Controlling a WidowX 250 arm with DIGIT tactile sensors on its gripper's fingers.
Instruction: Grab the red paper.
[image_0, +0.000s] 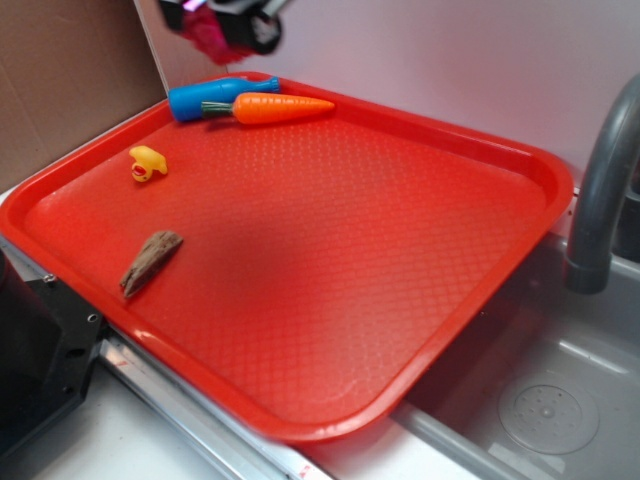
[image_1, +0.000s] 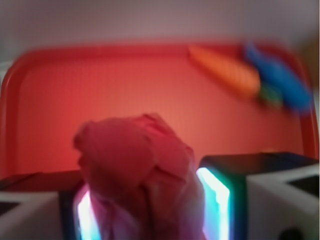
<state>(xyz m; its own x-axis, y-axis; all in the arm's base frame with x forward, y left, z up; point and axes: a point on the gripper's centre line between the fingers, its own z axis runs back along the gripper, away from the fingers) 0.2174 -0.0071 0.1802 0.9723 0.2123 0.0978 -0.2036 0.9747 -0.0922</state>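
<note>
Red paper (image_1: 137, 172), a crumpled wad, sits clamped between the jaws of the gripper (image_1: 145, 210), raised above the tray's (image_0: 480, 150) far corner. Soft folds may compress and let it slip free.

the gripper (image_0: 232, 22) hangs high at the top edge of the exterior view, blurred and mostly cut off by the frame. its jaws are closed around the red paper (image_1: 137, 172), which fills the gap between them. in the wrist view the two fingers (image_1: 216, 192) press against the wad from either side.
</note>
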